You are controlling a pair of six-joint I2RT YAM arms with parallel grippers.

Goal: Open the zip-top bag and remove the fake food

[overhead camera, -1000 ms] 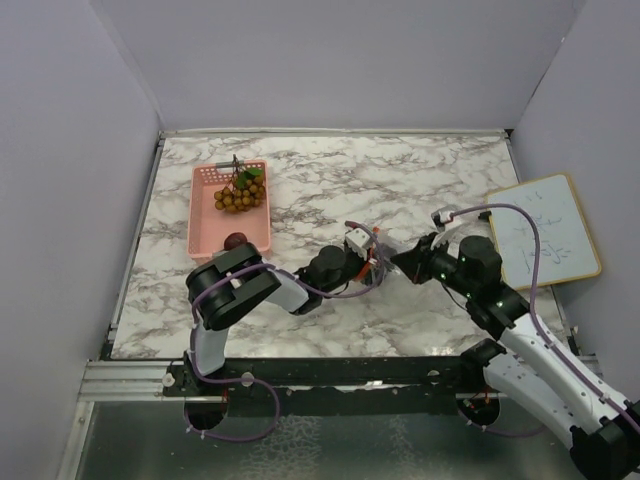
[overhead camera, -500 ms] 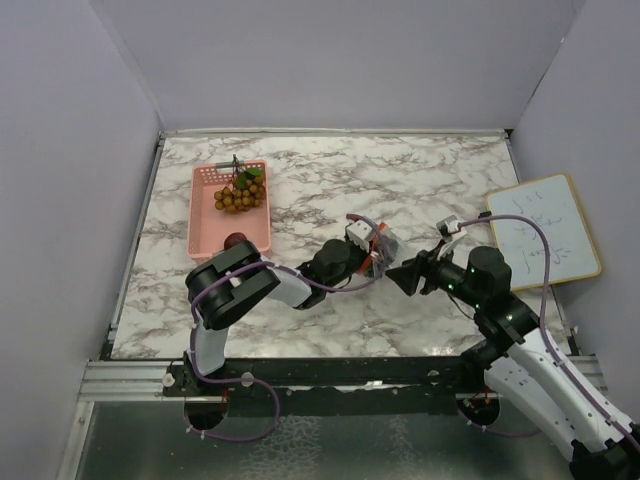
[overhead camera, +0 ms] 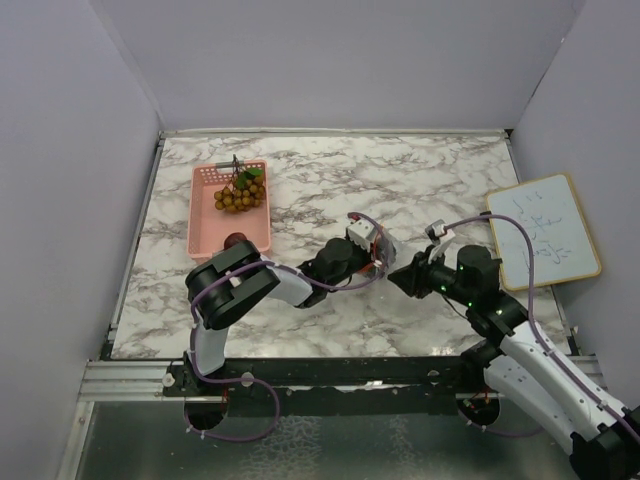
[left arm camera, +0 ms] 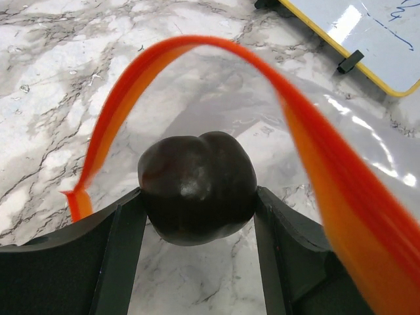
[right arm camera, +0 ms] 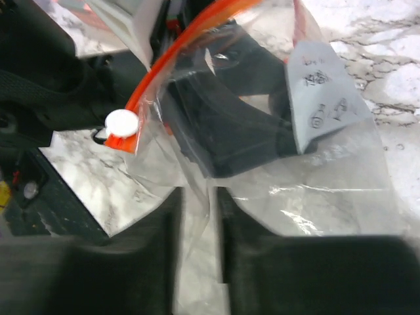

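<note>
My left gripper [left arm camera: 197, 200] is inside the mouth of the zip-top bag [right arm camera: 328, 177] and is shut on a dark maroon round fruit [left arm camera: 197, 177]. The bag's orange zip strip [left arm camera: 315, 138] arches over it. My right gripper [right arm camera: 199, 193] is at the bag's far end, jaws a little apart, with a loose fold of clear plastic between them. In the top view the two grippers, left [overhead camera: 372, 256] and right [overhead camera: 398, 273], face each other at mid-table. A golden-brown grape bunch [overhead camera: 240, 193] and another maroon fruit [overhead camera: 235, 241] lie in the pink basket [overhead camera: 205, 225].
A yellow-framed whiteboard [overhead camera: 543, 232] lies at the right edge of the marble table [overhead camera: 420, 180]. The zip's white slider [right arm camera: 122, 122] sits at the strip's end. Grey walls stand on three sides.
My right gripper, shut on the bag a second ago, has let go, drawn back slightly toward the near edge, and is now narrowing again. The left gripper with the bag shifted a little.
</note>
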